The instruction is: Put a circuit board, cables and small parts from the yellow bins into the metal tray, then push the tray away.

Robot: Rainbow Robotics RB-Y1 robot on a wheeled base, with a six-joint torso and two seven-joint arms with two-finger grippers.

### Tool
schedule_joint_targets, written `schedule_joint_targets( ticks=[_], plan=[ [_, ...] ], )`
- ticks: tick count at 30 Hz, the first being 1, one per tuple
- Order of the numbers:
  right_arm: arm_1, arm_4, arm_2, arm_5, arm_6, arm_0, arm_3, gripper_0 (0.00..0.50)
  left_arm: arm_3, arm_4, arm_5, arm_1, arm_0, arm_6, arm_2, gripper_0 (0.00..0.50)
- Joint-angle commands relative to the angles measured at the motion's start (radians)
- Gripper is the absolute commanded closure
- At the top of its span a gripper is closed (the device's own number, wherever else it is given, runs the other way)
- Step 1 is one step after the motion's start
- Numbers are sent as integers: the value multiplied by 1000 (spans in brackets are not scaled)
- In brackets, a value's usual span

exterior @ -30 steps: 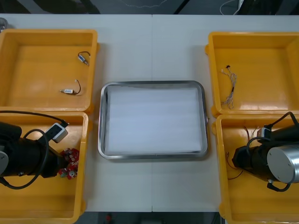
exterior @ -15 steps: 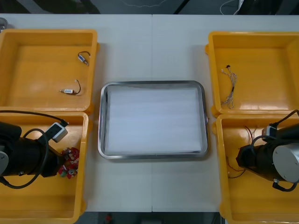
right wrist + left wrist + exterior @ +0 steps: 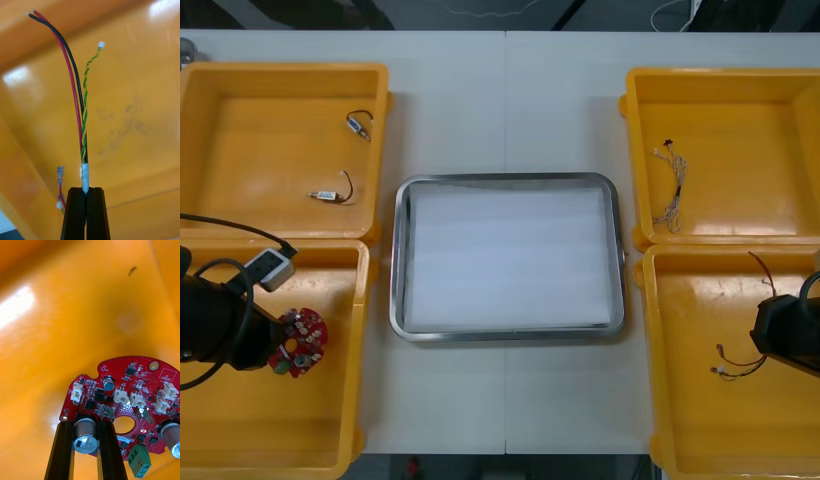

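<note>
Seen from above, the left gripper hangs over the near left yellow bin with a round red circuit board at its tip. The left wrist view adds that its fingers clamp the board's edge, astride a silver cylinder. The right gripper is over the near right bin. Its wrist view shows it pinching a taped red, black and green-yellow cable, while the cable's other end hangs below the gripper. The metal tray sits between the bins, white inside.
</note>
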Motion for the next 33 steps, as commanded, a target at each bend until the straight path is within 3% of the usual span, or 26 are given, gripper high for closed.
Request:
schedule_joint_targets(
  ticks=[1,11,16,29,33],
  plan=[
    [-94,-89,-71,8,-3,-55,-81,500,-64,30,95,28,-16,57,124,500],
    [-269,-296,-111,8,30,-73,-128,500,-82,75,240,-4,-28,55,288,500],
    [-315,-369,-117,8,55,-73,-155,500,-94,81,323,-23,-82,68,303,500],
    [-416,-411,-131,8,317,-73,-155,500,-159,85,561,-72,-297,123,266,500],
    [-419,-422,-137,8,379,-78,-155,500,-188,79,565,-78,-355,178,216,500]
  ],
)
